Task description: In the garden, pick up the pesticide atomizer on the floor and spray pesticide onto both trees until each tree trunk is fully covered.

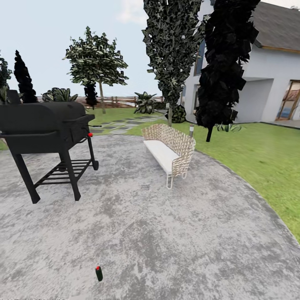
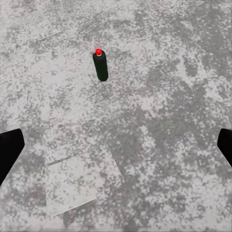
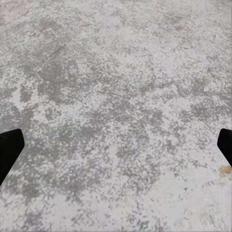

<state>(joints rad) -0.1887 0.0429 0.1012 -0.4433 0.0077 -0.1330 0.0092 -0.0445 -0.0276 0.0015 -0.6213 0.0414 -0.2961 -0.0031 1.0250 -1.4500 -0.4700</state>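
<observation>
The grey mottled floor spreads wide, green lawn curving round its right edge. A black grill stands on the left, a wicker bench at the paving's far side. The tree rises beyond. Near the robot, the pesticide atomizer stands upright on the floor, long axis vertical, red top up. The left tool hangs spread wide above the floor, holding nothing; the right tool likewise wide, empty.
</observation>
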